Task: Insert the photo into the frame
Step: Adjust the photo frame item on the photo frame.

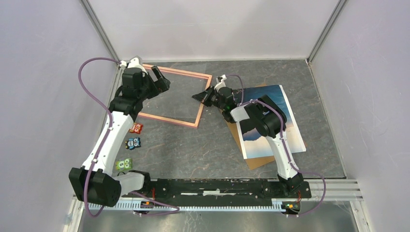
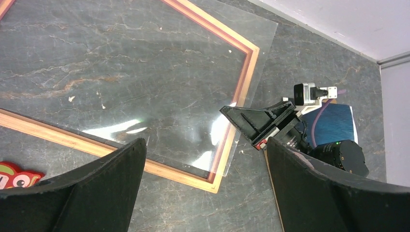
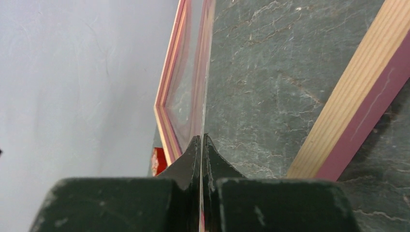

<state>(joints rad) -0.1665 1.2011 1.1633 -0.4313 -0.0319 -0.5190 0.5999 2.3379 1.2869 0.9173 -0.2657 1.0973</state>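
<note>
Now logging largest first. See grey stone-look table [image 1: 193, 150] under everything. Find frame [image 1: 169, 121] flat on table, left of centre toward far side, turned a little askew. Note clear sheet [image 2: 169, 87] lying over frame, skewed, w/ far corner and rt edge overhanging frame's border. Find photo [image 1: 263, 145] face up at rt side on brown backing board [image 1: 257, 162], well apart from frame, partly hidden under R arm [image 1: 283, 152]. See L arm [image 1: 109, 140] stretched fwd along left wall, wrist bent inward over frame's far-left corner. See R arm reaching fwd, then folded left across photo, wrist low, aimed at frame's rt border. Record L gripper [image 2: 205, 141] above frame and sheet, jaws spread wide, gripping nothing. Record R gripper [image 3: 201, 137] at sheet's rt edge, jaws clamped flat onto clear sheet. Cannot tell if that edge is raised. Count 3 small owl pieces [image 1: 133, 143] in a row beside L arm.
</note>
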